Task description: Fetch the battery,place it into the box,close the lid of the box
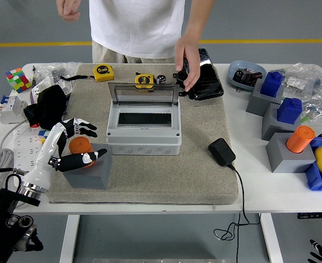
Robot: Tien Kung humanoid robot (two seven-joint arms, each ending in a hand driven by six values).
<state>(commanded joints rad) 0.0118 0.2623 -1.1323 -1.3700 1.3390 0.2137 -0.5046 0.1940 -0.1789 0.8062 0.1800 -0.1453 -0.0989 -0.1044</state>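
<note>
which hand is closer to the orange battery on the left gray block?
Left. The left hand is right at the orange battery on the gray block, fingers spread around it. The right hand only shows at the bottom right corner, far off across the table.
</note>
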